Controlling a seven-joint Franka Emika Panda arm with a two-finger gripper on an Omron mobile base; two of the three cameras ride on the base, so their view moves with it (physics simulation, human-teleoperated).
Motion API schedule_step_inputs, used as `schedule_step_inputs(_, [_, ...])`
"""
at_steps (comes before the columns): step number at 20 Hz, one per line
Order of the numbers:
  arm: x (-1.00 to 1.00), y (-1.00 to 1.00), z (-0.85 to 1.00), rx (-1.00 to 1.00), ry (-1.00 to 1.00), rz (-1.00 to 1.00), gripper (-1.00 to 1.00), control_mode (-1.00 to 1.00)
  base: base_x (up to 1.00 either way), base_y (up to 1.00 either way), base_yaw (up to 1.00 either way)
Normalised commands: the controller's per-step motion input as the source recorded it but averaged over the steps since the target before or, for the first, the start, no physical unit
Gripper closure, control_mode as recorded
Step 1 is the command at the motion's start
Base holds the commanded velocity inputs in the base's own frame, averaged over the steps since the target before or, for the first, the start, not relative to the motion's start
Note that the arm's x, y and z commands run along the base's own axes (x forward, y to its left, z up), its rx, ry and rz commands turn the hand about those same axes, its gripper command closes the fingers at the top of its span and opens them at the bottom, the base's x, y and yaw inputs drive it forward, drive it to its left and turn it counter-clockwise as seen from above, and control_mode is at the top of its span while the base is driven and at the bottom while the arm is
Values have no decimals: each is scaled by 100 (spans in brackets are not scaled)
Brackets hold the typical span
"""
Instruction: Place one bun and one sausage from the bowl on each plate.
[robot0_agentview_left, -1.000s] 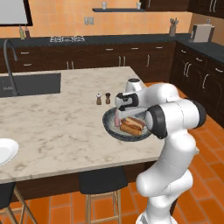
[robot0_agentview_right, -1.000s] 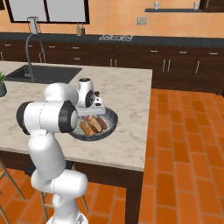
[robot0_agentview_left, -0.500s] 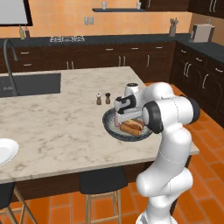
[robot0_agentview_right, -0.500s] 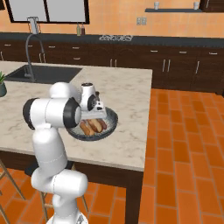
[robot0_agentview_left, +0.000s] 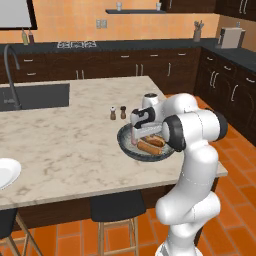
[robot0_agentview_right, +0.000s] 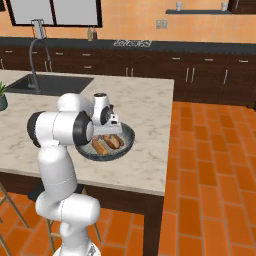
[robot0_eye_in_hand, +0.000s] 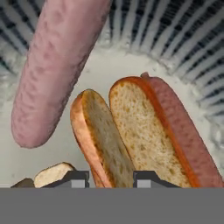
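Gripper clenched on a bun in the bowl.

In the hand view, left to right: a pink sausage (robot0_eye_in_hand: 57, 65) lies along the bowl (robot0_eye_in_hand: 183, 35) wall, its long axis running from lower left to upper right; next half a bun (robot0_eye_in_hand: 101, 140) stands on edge, long axis pointing up and slightly left; then the other half of the same bun (robot0_eye_in_hand: 146, 127) and a dark sausage (robot0_eye_in_hand: 186, 131), both parallel to it. The gripper (robot0_eye_in_hand: 111, 178) has its tips closed against the near end of the first bun half, across its narrow width. I judge the bun light, soft and easily crushed, best held gently across the short axis near mid-length. The bowl sits on the island's near right edge; a white plate (robot0_agentview_left: 6, 172) lies well apart at far left.
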Motion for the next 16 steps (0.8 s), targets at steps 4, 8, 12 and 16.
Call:
schedule_step_inputs(4, [0, 12, 8, 0, 0, 0, 100, -100, 0, 0, 0])
schedule_step_inputs(8, [-7, 53, 79, 0, 5, 0, 100, -100, 0, 0, 0])
schedule_step_inputs(12, [-79, 28, 73, -1, 8, 6, 100, -100, 0, 0, 0])
schedule_step_inputs(16, [-100, 36, 72, -4, 3, 3, 100, -100, 0, 0, 0])
